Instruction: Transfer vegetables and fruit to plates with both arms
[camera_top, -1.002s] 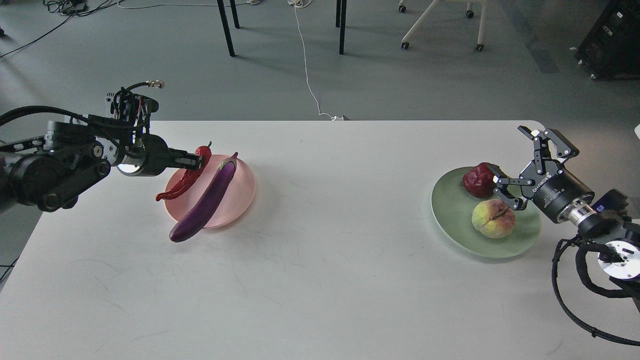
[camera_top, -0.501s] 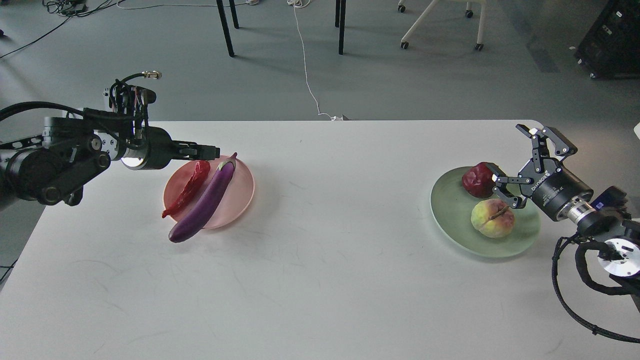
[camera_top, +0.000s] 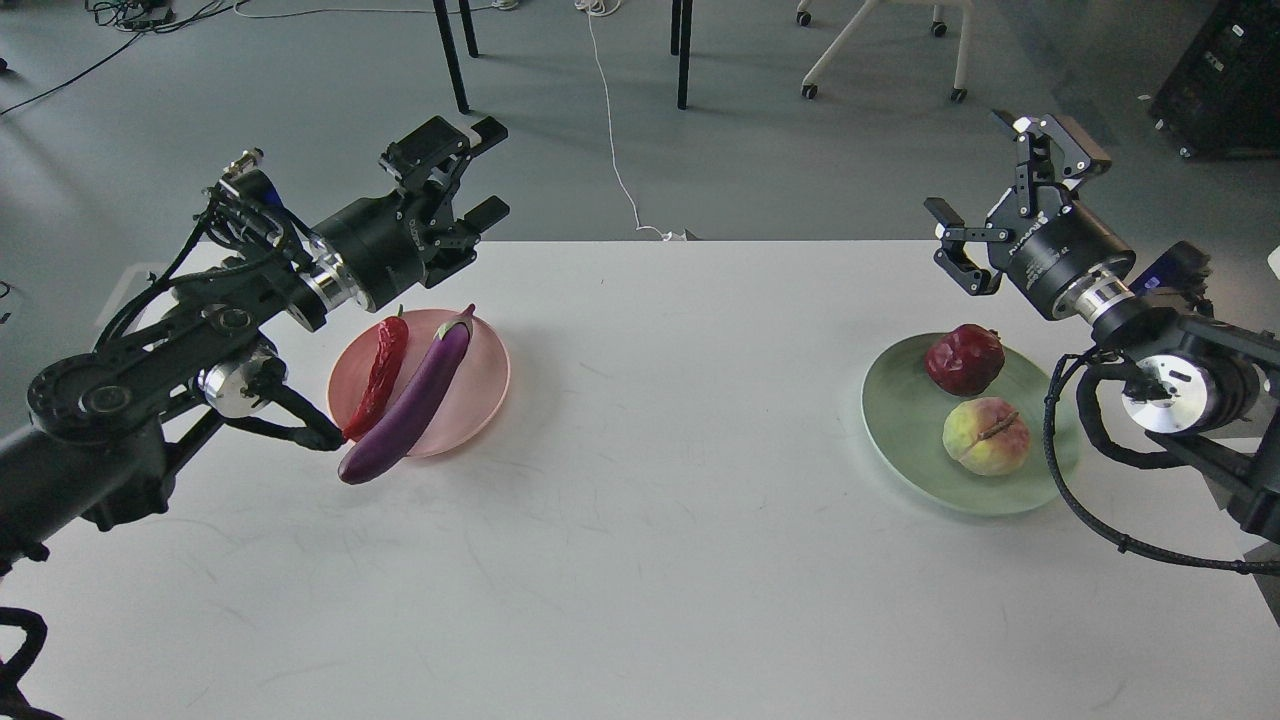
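Left gripper and right gripper both hanging spread wide, empty; eggplant and chili lying on pink plate, eggplant tip overhanging at 7 o'clock, risking rolling off; pomegranate and peach sitting on green plate

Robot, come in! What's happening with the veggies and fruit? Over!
Left gripper and right gripper open, raised. Eggplant, chili on pink plate; pomegranate, peach on green plate.
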